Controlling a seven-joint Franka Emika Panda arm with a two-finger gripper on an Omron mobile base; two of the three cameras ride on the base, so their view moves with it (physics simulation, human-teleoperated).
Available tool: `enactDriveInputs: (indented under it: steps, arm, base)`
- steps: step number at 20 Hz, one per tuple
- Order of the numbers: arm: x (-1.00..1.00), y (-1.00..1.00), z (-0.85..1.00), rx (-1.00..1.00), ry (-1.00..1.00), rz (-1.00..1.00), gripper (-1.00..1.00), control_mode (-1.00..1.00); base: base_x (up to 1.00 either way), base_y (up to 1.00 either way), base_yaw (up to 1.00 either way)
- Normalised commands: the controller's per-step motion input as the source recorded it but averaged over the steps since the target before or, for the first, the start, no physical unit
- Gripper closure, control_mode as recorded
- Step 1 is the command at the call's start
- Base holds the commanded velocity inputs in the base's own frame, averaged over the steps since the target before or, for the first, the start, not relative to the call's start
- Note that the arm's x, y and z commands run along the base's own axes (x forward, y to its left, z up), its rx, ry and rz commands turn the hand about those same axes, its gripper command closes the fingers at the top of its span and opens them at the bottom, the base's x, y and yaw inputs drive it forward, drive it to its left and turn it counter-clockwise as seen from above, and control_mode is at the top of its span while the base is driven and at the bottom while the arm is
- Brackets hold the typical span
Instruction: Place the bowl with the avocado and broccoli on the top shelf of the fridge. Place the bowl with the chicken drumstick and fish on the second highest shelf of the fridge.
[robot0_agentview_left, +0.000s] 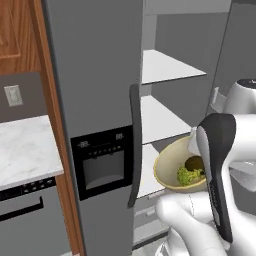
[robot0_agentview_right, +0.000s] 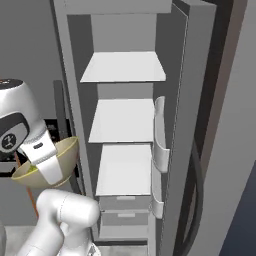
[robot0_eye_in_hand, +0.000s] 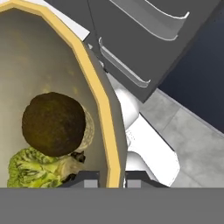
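Claw (robot0_eye_in_hand: 111, 178) pinched on rim of the bowl with the avocado and broccoli (robot0_eye_in_hand: 48, 78), one fingertip inside the wall, one outside, bottom centre of hand view. Bowl lifted, tilted, carried in front of the open fridge: lower right in left base view (robot0_agentview_left: 170, 162), lower left in right base view (robot0_agentview_right: 67, 150), level with the lower shelves, well below the top shelf (robot0_agentview_right: 124, 66).

Inside the bowl: dark round avocado (robot0_eye_in_hand: 53, 124) resting against the broccoli (robot0_eye_in_hand: 33, 171), both slid to the low side near the fingertips.

Handling, judged: bowl rigid, thin-rimmed, likely smooth; single-side rim pinch probably prone to pivoting. Contents loose, avocado apt to roll, could spill if tilted further. Best kept level; rim hold looks adequate, no better spot evident.

Around: second highest shelf (robot0_agentview_right: 122, 121) under the top one, a third panel below, drawers at fridge bottom. Fridge door with bins (robot0_agentview_right: 159, 145) swung open at right of right base view; closed door with dispenser (robot0_agentview_left: 102, 160) and dark handle at centre of left base view. Marble counter (robot0_agentview_left: 22, 147) at left.

In the way, judged: front edges of the lower shelves while rising; door bins close on one side; robot's own arm crowding the opening.
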Motion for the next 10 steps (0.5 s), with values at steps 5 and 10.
enactDriveInputs:
  steps: [5,10]
  arm:
    - [0.00,0.00,0.00,0.00,0.00,0.00,1.00,1.00]
    - [0.00,0.00,0.00,0.00,0.00,0.00,1.00,1.00]
  base:
    - [0.66,-0.02,-0.02]
    - [0.24,-0.29,0.00]
